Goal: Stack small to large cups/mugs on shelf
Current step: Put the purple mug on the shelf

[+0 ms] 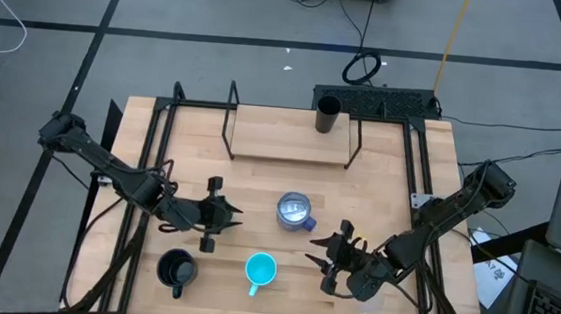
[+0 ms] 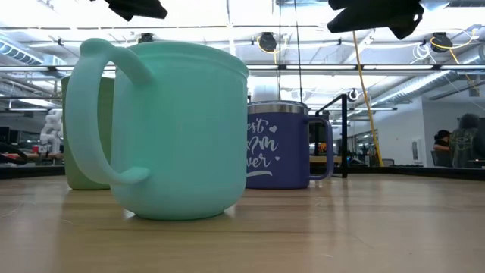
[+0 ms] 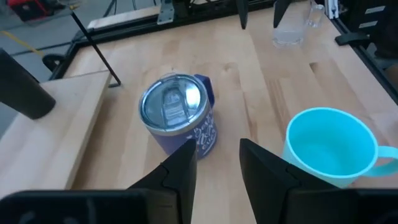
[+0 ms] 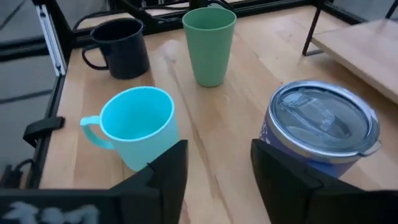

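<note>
The cyan handled mug (image 1: 261, 270) stands upright near the table's near edge, the black handled mug (image 1: 176, 269) to its left. The blue-purple mug (image 1: 295, 211) with a clear lid stands mid-table. The dark tumbler (image 1: 327, 114) stands on the shelf (image 1: 282, 137) at its far right corner. The green cup (image 4: 209, 43) stands upright beyond the cyan mug (image 4: 138, 124); in the high view my left arm hides it. The clear cup (image 3: 290, 30) stands by my right arm. My left gripper (image 1: 218, 214) hovers open, left of the blue-purple mug (image 3: 180, 115). My right gripper (image 1: 338, 257) hovers open, right of the cyan mug.
A black metal frame (image 1: 149, 167) runs along the table's left and right sides. The shelf's thin black legs (image 1: 230, 123) stand on the far half of the table. Bare wood lies between the shelf and the blue-purple mug. People (image 2: 455, 144) are in the room beyond.
</note>
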